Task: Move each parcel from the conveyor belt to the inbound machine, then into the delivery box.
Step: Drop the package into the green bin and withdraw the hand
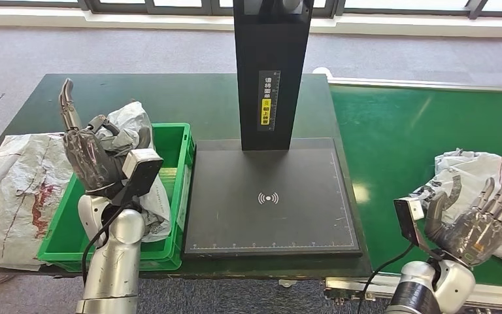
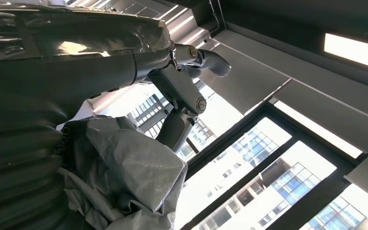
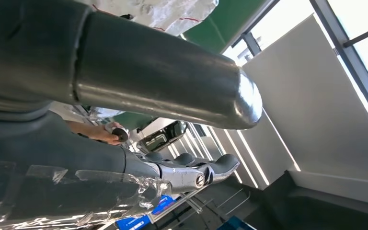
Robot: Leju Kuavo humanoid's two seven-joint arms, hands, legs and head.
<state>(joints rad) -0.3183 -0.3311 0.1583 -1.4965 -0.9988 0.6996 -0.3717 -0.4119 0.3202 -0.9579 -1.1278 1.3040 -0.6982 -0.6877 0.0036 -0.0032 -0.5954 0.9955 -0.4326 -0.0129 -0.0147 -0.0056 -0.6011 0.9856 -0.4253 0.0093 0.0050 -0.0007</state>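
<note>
Your right hand (image 3: 124, 134) has its thick thumb (image 3: 163, 86) stretched out and dark fingers (image 3: 211, 167) extended, nothing held. A white parcel (image 3: 163, 12) lies on the green belt (image 3: 220, 24) beyond.

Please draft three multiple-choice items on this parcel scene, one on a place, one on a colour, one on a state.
1. Where is the grey parcel that the left hand holds?
A. Over the green delivery box
B. On the black scanner plate
C. On the conveyor belt

2. What colour is the conveyor belt?
A. Blue
B. Green
C. Red

3. What is the right hand doing?
A. Gripping a parcel
B. Pressing the scanner plate
C. Open, holding nothing

Answers: 1 A, the parcel hangs above the box's rim; 2 B, the belt surface is green; 3 C, its fingers are spread beside the white parcel.
</note>
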